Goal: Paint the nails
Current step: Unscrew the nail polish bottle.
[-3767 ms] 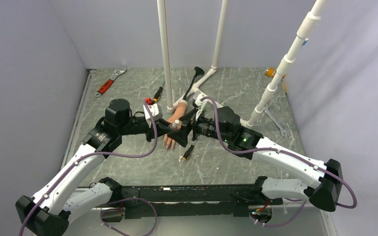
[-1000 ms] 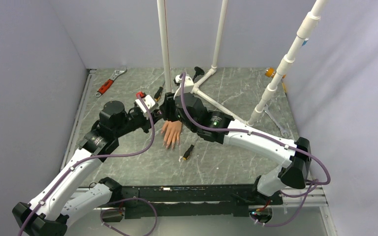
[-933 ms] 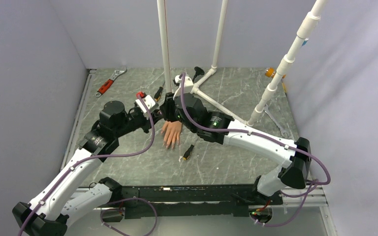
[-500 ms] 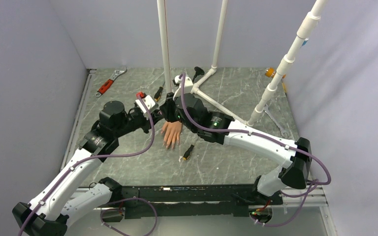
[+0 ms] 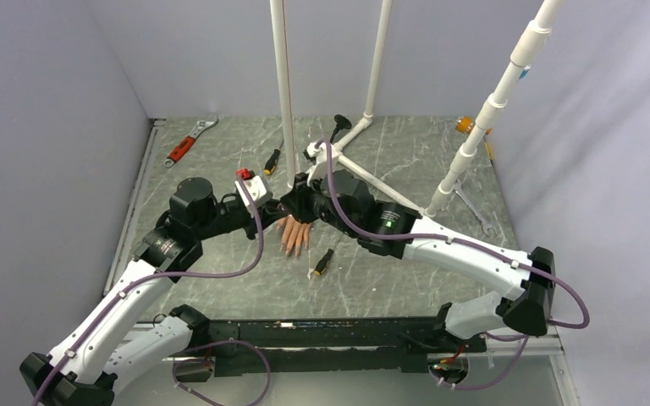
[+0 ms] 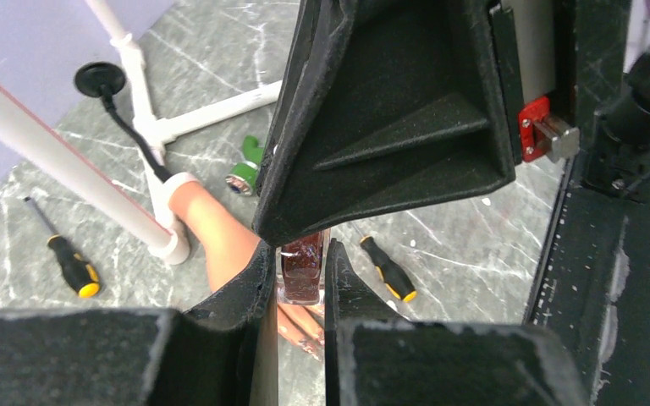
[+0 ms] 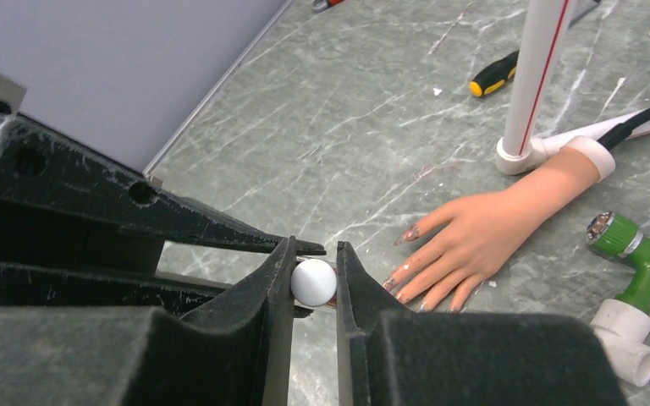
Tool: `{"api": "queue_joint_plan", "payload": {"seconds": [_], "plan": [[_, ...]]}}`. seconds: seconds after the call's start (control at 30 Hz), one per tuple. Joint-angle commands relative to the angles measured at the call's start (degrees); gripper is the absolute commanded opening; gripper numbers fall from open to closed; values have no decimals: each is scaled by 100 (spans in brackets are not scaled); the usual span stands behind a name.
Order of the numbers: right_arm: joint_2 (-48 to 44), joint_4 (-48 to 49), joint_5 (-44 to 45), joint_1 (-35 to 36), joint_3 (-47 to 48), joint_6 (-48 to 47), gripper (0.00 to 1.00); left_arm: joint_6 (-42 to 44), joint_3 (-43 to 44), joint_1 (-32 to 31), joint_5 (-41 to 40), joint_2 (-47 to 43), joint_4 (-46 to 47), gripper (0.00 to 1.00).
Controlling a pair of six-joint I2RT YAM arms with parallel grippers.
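The nails tip the near end of the mannequin hand. Over that hand, our left gripper clamps the polish bottle and our right gripper pinches its white cap. We want a straight twist-off, bottle held level, brush wiped before going down.

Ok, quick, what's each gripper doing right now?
Left gripper: shut on the polish bottle.
Right gripper: shut on the white cap of that bottle.
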Motion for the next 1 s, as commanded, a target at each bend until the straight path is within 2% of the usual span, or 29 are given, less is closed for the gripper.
{"api": "queue_joint_plan", "payload": {"seconds": [0.0, 0.47, 0.8, 0.83, 0.97], "plan": [[-365, 201, -556, -25, -405, -423, 0, 124, 115, -14, 1022, -92, 354, 0], [-971, 673, -1959, -33, -1174, -1186, 0, 273, 290, -17, 2307, 81, 125, 0], [-1095, 592, -2216, -78, -1207, -1333, 1, 257, 313, -18, 2333, 149, 110, 0], [-1119, 594, -2198, -78, -1195, -1345, 9, 261, 319, -13, 2339, 158, 98, 0], [-1246, 610, -1990, -79, -1112, -1391, 52, 307, 372, -21, 2315, 224, -5, 0]]}}
